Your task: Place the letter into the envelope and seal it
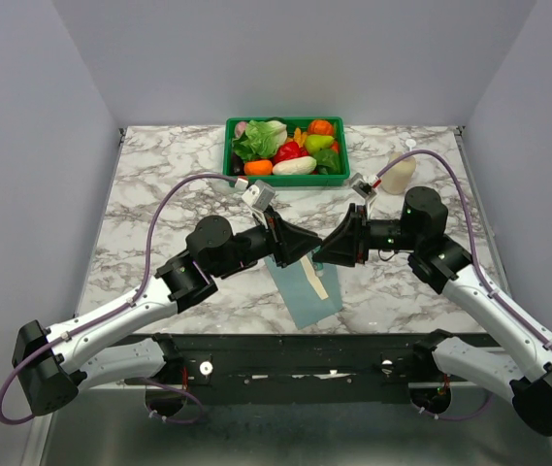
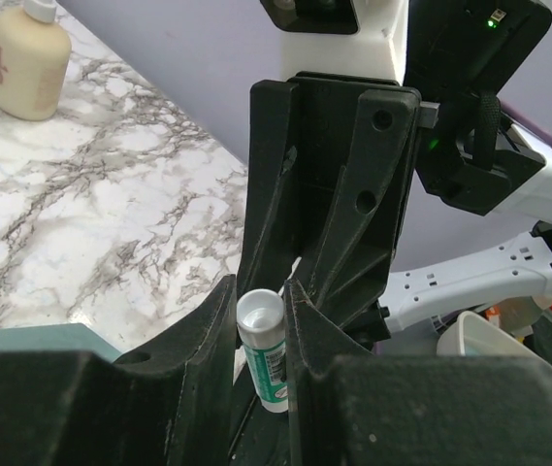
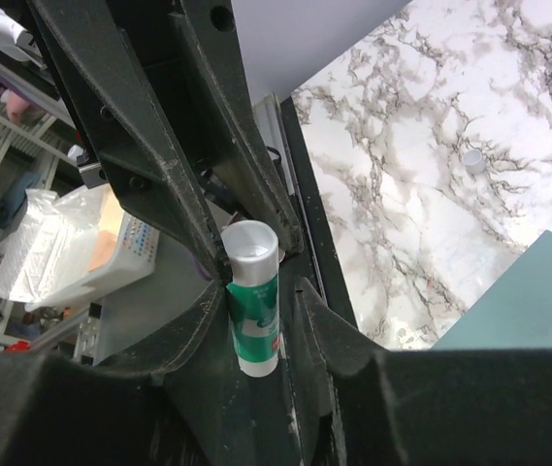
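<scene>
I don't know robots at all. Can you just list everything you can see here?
table: one, white-grey marble, beneath everything
bin: one, green, far centre of the table
vegetables: a heap, mixed colours, inside the bin
bottle: one, cream, far right of the table
envelope: one, teal, near centre, below the grippers
letter: one, beige, a strip showing on the envelope
small cap: one, white, loose on the marble
glue stick: one, green and white, held by the left gripper
left gripper: one, black, shut on the stick
right gripper: one, black, opening around the stick
</scene>
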Robot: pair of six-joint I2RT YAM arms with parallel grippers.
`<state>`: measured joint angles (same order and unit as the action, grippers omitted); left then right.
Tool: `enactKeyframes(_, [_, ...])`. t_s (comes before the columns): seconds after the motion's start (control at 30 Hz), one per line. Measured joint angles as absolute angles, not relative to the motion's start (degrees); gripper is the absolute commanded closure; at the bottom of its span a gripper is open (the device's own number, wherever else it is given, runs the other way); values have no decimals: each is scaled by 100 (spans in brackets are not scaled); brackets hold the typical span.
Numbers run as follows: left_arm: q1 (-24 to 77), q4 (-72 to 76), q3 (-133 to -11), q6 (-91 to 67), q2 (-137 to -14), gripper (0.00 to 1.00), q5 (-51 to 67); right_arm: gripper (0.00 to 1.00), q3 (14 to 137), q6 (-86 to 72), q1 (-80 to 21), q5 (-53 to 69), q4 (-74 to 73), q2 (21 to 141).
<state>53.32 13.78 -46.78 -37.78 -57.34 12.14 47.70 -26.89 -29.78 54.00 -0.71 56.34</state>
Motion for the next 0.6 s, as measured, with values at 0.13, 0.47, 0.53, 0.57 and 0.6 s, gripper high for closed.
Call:
enactKeyframes(0.13, [5336,1382,-4678,-3780,-5734,100,1214,58,4718,-2757,-2980,5367,30,5634])
enactKeyframes(0.47, [5336,1415,-4685,-3778,-5736,100,1199,55,4716,-2805,-2982,5360,69,5636])
enactKeyframes(0.53, [5336,1439,-4692,-3780,-5747,100,1168,54,4716,-2805,-2982,5356,82,5636])
enactKeyframes(0.57, [5336,1457,-4692,-3780,-5756,100,1153,54,4716,-2805,-2982,5356,84,5636])
enactKeyframes(0.6, [5336,1474,-4692,-3780,-5760,100,1129,54,4716,-2805,-2982,5356,89,5636])
